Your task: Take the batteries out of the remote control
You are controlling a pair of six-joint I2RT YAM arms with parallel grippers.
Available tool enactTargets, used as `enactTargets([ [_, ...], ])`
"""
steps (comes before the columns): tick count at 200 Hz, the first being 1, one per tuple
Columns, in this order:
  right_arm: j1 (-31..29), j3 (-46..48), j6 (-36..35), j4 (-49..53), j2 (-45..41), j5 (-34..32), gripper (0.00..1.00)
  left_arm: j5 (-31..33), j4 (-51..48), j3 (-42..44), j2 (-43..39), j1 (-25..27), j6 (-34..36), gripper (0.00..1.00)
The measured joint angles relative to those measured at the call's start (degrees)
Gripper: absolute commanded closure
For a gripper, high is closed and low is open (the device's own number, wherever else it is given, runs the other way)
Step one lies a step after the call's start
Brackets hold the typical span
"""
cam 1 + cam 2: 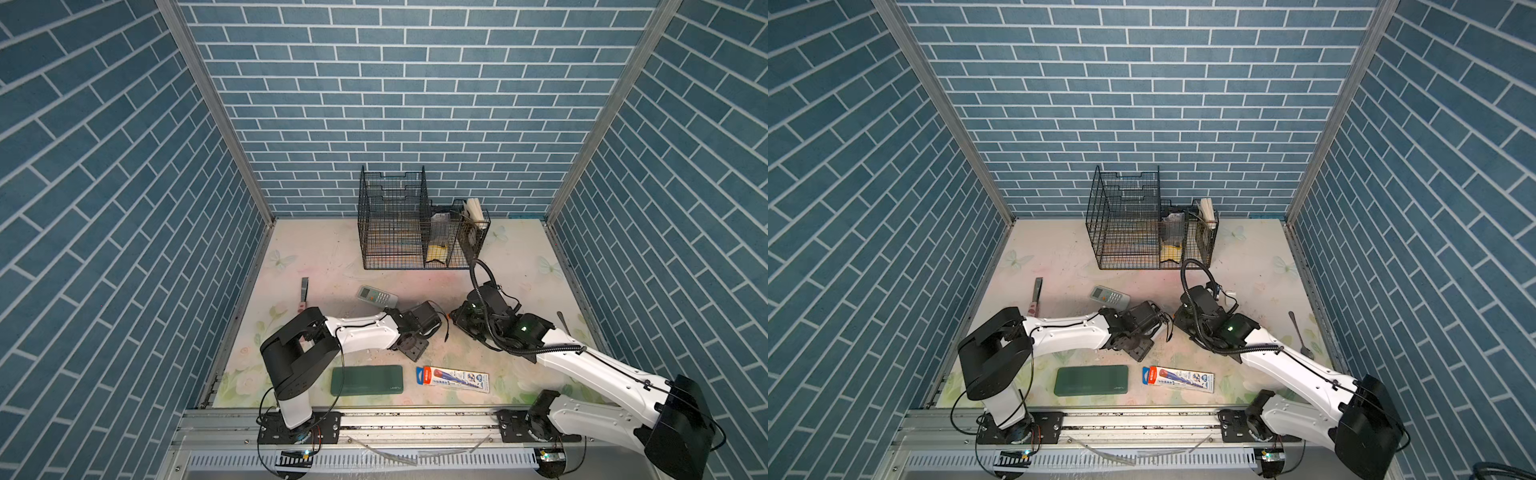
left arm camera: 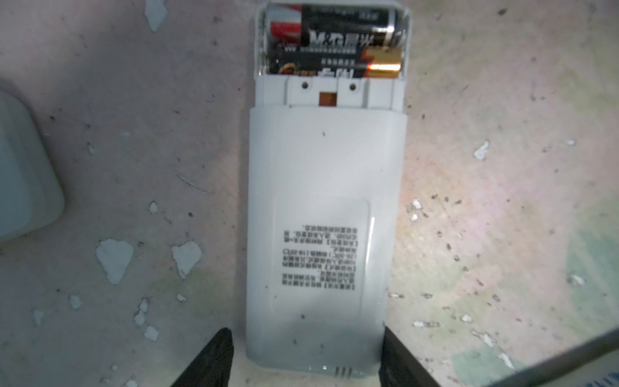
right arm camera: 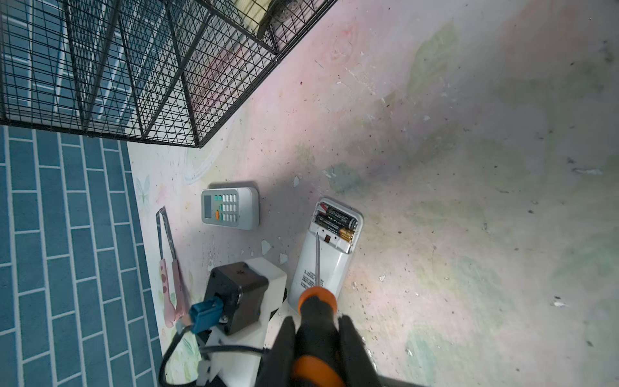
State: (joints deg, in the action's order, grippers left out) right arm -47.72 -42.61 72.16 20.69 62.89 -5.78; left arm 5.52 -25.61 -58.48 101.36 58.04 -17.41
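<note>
Two batteries point(image 2: 345, 37) lie bared in the remote point(image 2: 321, 184); my left jaws stand open astride its end, right jaws clamp the screwdriver point(image 3: 317, 303). Prying may skid the unpinned remote.

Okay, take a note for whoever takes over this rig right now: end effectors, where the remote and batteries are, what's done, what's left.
Left end effector: open, straddling one end of the face-down remote.
Right end effector: shut on the screwdriver, tip by the open battery compartment.
Done: compartment uncovered.
Left: both visible batteries sit inside; probably pry them out next. A second remote lies face up nearby.
</note>
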Motion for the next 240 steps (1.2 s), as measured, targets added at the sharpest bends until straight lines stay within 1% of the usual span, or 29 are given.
enactTargets([
  [45,0.0,0.1,0.0,0.3,0.0,-0.1,1.00,-0.3,0.0,0.0,0.0,-0.2,0.0,0.31],
  [96,0.0,0.3,0.0,1.0,0.0,-0.4,1.00,-2.6,-0.2,-0.6,0.5,-1.1,0.2,0.35],
  [138,0.0,0.3,0.0,1.3,0.0,-0.5,1.00,-4.2,-0.2,-0.8,0.8,-1.7,0.3,0.34],
  [176,0.0,0.7,0.0,1.4,0.0,-0.5,1.00,-4.1,4.9,-1.9,2.5,-1.8,0.7,0.33],
  [240,0.0,0.9,0.0,1.4,0.0,-0.6,1.00,-4.0,6.7,-2.1,3.1,-1.9,1.6,0.43],
])
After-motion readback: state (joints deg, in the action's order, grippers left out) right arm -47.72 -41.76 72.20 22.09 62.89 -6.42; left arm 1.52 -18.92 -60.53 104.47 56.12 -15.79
